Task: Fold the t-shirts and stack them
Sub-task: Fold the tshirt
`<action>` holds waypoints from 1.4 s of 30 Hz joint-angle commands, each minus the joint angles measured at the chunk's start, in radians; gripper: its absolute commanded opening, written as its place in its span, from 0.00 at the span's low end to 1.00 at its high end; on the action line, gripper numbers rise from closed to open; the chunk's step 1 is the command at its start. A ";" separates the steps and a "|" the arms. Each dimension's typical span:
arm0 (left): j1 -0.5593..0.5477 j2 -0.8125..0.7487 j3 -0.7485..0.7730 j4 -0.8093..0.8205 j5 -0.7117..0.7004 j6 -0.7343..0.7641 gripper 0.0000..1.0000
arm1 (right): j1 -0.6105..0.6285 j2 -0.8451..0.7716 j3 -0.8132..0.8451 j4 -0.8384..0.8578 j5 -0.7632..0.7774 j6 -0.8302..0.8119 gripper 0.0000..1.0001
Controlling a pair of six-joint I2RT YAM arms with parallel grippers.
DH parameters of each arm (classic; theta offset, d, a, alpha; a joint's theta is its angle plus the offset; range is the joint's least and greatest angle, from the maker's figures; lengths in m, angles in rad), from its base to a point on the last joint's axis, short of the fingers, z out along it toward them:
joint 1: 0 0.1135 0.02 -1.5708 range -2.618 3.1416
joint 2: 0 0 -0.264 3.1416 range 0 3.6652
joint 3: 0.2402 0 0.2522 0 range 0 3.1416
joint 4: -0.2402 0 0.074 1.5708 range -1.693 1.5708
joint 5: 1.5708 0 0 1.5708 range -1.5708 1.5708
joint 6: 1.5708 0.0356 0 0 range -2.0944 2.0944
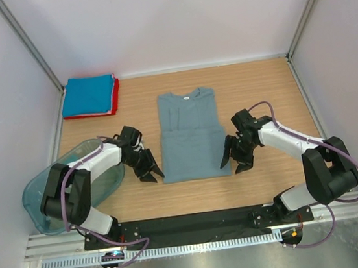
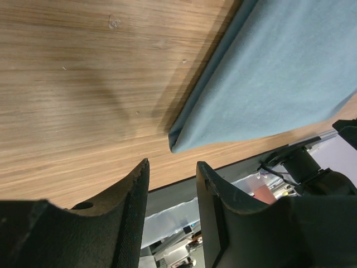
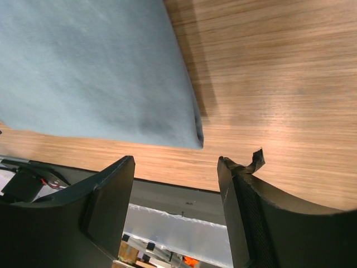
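Open and empty, left tool (image 1: 151, 175) and right tool (image 1: 233, 162) flank the near corners of the dusty grey-blue cloth t-shirt (image 1: 192, 142).

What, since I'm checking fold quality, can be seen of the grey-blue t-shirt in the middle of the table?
The grey-blue t-shirt is soft, matte cloth lying flat on the wooden table, centred between the arms. Its sleeves are folded in, giving a narrow rectangle, with the collar and a small white label at the far end. The near half looks like an extra, slightly wider layer. The left tool and right tool flank its near corners, open, not touching it.
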 commanded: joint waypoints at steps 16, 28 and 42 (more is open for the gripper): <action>0.002 0.115 -0.086 0.200 0.041 -0.023 0.38 | -0.023 0.032 -0.150 0.240 -0.060 0.029 0.55; 0.002 0.090 -0.083 0.145 0.044 -0.017 0.00 | -0.023 -0.023 -0.156 0.199 -0.005 0.034 0.11; -0.017 -0.158 0.000 -0.035 -0.007 -0.100 0.00 | -0.023 -0.209 -0.044 0.004 0.052 0.031 0.01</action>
